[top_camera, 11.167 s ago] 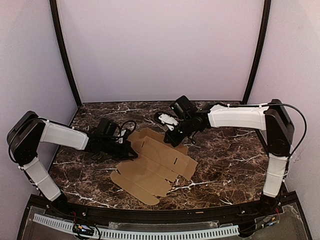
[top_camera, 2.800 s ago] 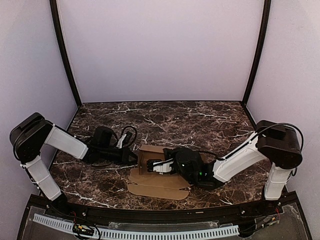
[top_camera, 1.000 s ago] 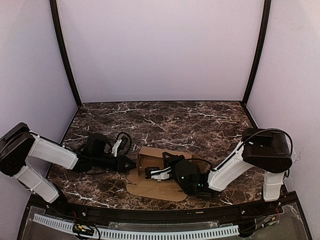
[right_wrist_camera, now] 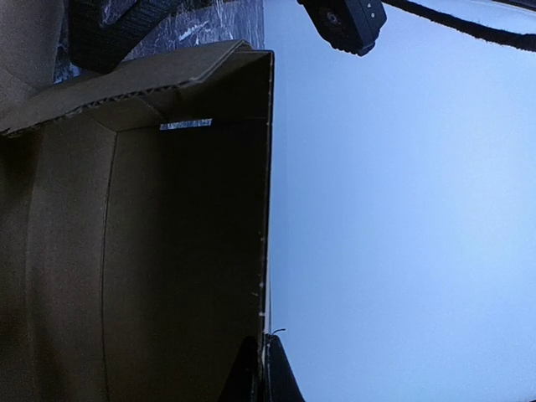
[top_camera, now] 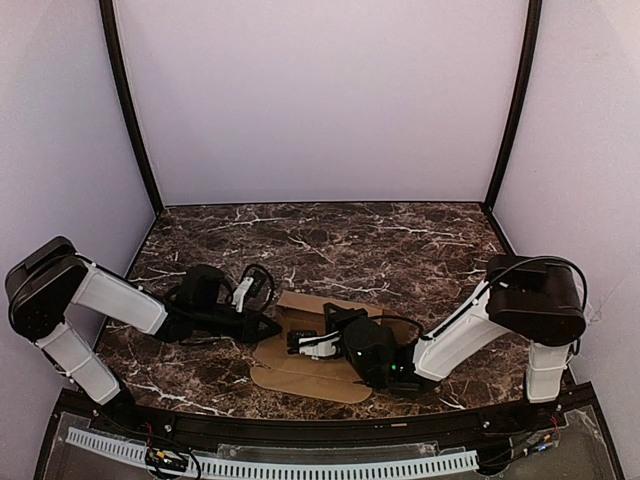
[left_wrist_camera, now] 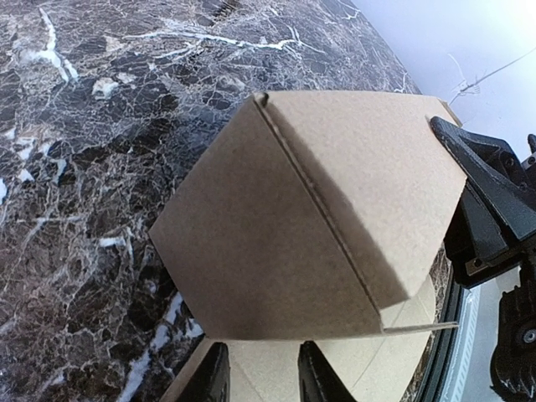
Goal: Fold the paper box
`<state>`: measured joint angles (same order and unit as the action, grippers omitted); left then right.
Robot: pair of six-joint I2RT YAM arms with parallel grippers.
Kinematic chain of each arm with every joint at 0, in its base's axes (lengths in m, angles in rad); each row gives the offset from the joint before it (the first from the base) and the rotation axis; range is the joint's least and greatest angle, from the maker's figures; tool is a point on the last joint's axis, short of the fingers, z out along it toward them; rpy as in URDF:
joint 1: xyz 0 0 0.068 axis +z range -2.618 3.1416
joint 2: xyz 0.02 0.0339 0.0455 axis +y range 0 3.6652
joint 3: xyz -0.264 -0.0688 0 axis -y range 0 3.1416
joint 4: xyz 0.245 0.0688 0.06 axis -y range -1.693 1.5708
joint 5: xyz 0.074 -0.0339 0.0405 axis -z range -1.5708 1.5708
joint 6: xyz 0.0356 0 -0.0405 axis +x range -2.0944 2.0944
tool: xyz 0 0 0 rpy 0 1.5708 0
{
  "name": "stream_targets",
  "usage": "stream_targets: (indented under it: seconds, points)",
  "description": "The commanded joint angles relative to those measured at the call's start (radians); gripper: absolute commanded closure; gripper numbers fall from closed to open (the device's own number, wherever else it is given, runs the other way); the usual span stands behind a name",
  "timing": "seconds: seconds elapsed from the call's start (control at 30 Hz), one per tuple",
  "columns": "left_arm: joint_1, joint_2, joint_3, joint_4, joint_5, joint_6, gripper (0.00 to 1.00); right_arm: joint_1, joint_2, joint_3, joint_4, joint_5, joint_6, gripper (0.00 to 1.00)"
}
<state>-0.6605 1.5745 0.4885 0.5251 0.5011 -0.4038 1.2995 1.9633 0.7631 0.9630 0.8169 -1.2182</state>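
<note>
Tan paper box (top_camera: 300, 372), long axis running between my tools, right tool (right_wrist_camera: 261, 373) pinching its wall, left tool (left_wrist_camera: 261, 360) grip unclear.

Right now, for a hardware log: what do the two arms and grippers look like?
Both the left arm and right arm have white link shells and bulky black joint housings. The left gripper and right gripper are black. A black cable loops at the left wrist; a green light glows on the right.

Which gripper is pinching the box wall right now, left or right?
The right gripper: it is clamped on the upright wall edge of the paper box. The left gripper is open, outside the box.
</note>
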Motion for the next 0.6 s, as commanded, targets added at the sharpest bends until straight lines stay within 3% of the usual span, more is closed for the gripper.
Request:
stream_targets:
  seconds: [0.0, 0.4, 0.57]
  points:
    - [-0.009, 0.004, 0.021, 0.017, -0.041, 0.035, 0.71, 0.024, 0.025, -0.024, -0.175, -0.035, 0.051, 1.0]
    - [-0.05, 0.046, 0.035, 0.072, -0.133, 0.053, 0.69, 0.035, 0.019, -0.016, -0.238, -0.027, 0.113, 1.0]
    - [-0.092, 0.027, 0.032, 0.089, -0.244, 0.05, 0.69, 0.039, 0.019, -0.013, -0.262, -0.022, 0.134, 1.0]
